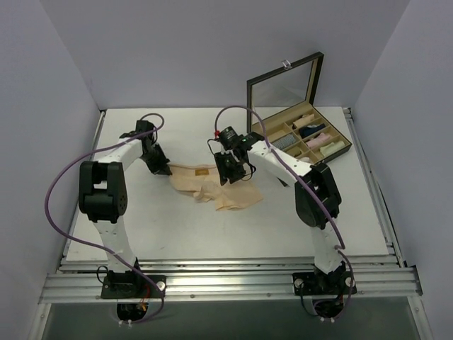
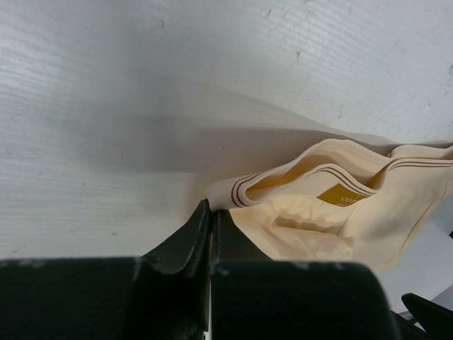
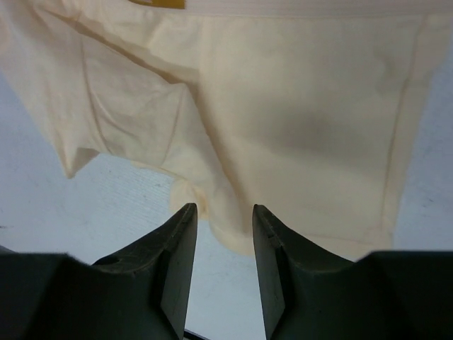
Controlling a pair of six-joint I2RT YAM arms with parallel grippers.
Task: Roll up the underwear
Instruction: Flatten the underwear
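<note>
The left pincer (image 2: 210, 212) is clenched on the end corner of the waistband of the underwear (image 1: 212, 188) (the striped band there lifts slightly off the white surface (image 1: 141, 227)). The pale peach garment lies spread and rumpled mid-surface, between the two arms. Over its right part hangs the right pincer (image 3: 223, 212), released, its jaws parted just above the cloth. Far right, at the back, an open compartmented case (image 1: 283, 88) holds cloth rolls (image 1: 315, 138).

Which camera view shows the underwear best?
The top view: only there is nearly the whole underwear visible. The left wrist view shows its striped waistband and label; the right wrist view shows mostly plain cloth.
</note>
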